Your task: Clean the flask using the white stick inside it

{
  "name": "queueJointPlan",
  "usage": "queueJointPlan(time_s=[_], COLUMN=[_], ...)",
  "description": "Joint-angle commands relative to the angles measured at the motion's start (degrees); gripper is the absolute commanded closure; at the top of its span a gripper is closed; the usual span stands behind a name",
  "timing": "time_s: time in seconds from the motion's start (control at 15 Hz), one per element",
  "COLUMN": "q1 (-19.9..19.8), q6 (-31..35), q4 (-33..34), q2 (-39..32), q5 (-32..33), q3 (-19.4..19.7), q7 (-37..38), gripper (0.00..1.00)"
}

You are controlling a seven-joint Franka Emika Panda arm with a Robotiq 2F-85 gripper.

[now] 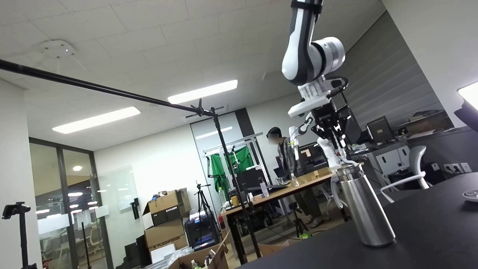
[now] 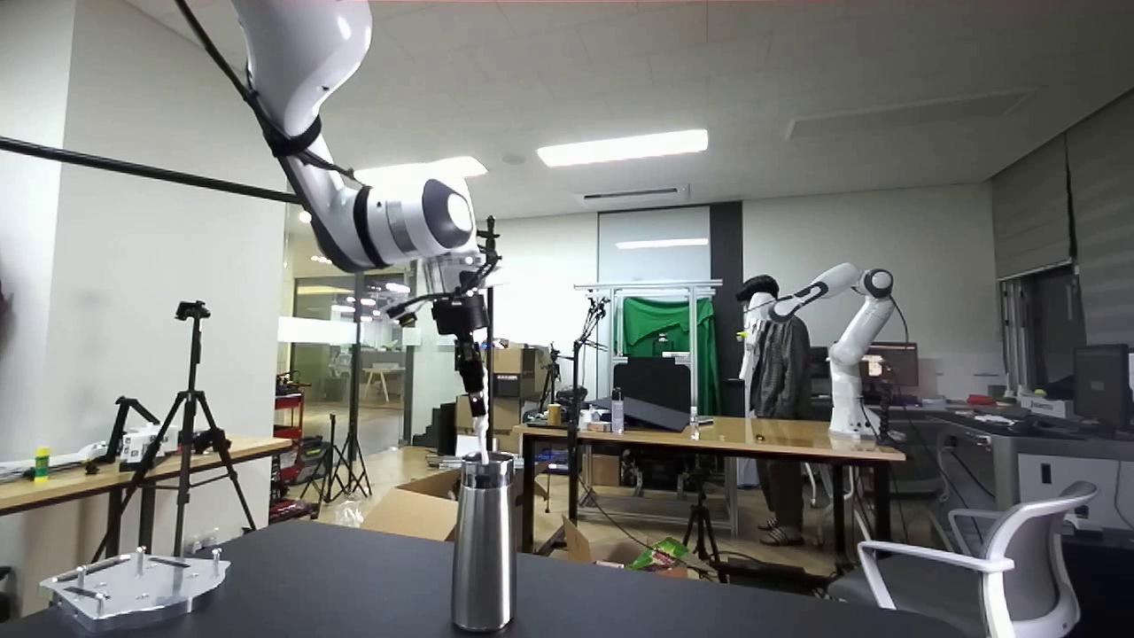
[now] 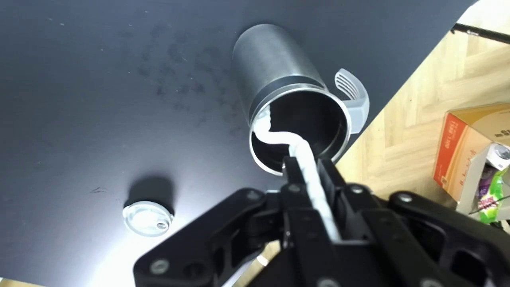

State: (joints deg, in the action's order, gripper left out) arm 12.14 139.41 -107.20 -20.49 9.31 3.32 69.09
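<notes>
One flask stands upright on the table. In the wrist view, the gripper grasps the stick, bent inside the flask toward ten o'clock; at three, a box holds a packet.

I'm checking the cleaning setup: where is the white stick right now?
In the wrist view, just right of center, the white stick is held by the gripper and bends into the flask at the left side of its mouth.
</notes>
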Motion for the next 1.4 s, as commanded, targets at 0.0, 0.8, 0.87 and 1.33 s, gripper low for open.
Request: queueJointPlan(time_s=[0.0, 0.8, 0.87, 1.33], q1=[-0.8, -2.6, -2.6, -2.7], q6=[-15.0, -22.4, -21.7, -21.8], q4=[6.4, 20.8, 20.8, 21.8], q2=[2.3, -5.3, -6.6, -12.9], q5=[-1.2, -0.6, -0.7, -3.0], q3=[-1.3, -1.7, -1.5, -1.6], q7=[-3.6, -9.1, -9.4, -12.0], gripper=[0.96, 0.96, 0.96, 0.96])
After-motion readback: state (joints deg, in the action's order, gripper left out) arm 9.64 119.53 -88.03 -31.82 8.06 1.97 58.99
